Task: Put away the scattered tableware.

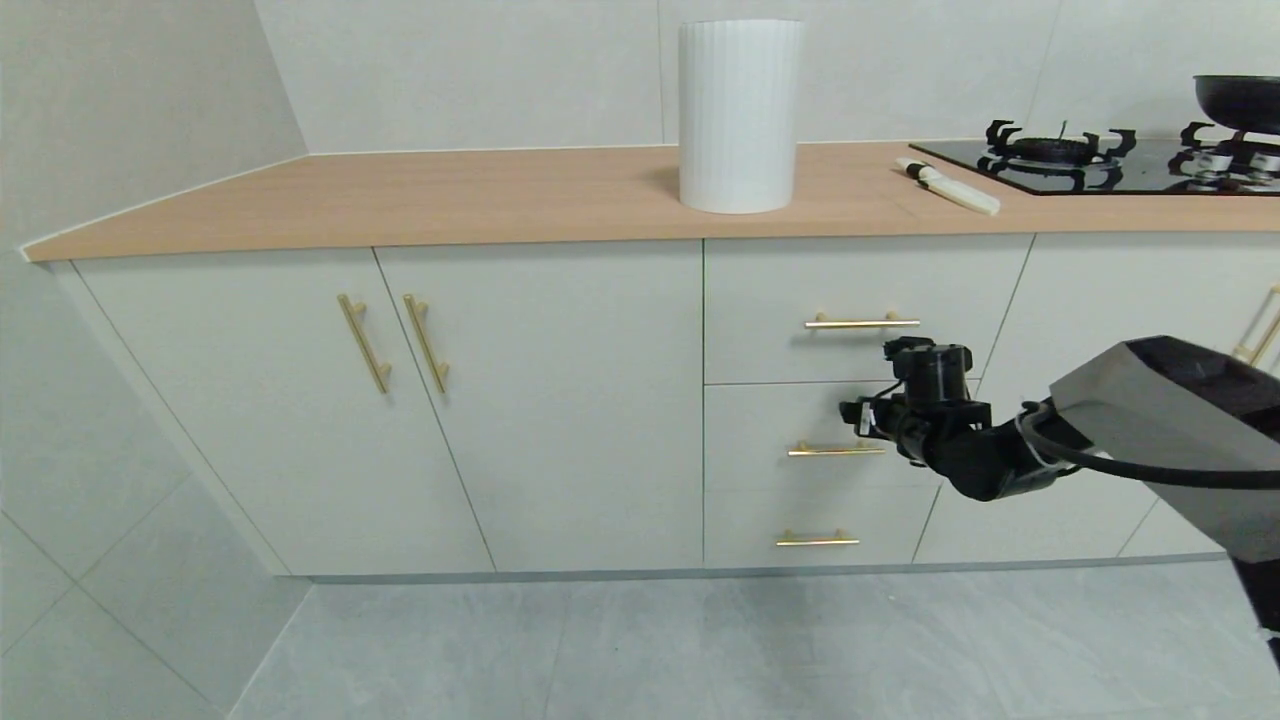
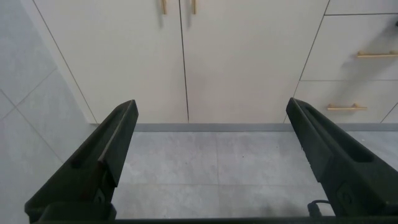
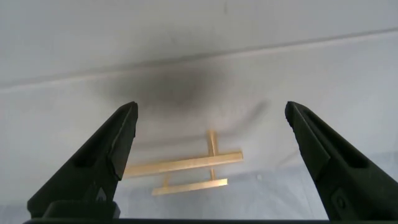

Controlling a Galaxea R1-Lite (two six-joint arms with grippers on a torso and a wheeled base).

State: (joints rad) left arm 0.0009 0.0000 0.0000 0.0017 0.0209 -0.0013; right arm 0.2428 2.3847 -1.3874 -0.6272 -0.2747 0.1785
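A white-handled knife (image 1: 948,186) lies on the wooden countertop (image 1: 450,195) beside the stove. A tall white ribbed container (image 1: 740,115) stands upright at the counter's middle. My right gripper (image 1: 868,412) is open in front of the drawer stack, just above the right end of the middle drawer's gold handle (image 1: 836,450). In the right wrist view the right gripper (image 3: 210,112) has its fingers spread wide, with a gold handle (image 3: 183,165) on the drawer front between them and nothing held. My left gripper (image 2: 211,106) is open and empty, well above the floor, facing the cabinet doors.
A black gas stove (image 1: 1100,160) with a dark pan (image 1: 1240,100) sits at the counter's right end. Three drawers with gold handles (image 1: 862,322) are stacked beside a double-door cabinet (image 1: 400,400). Grey tiled floor (image 1: 640,650) lies open in front.
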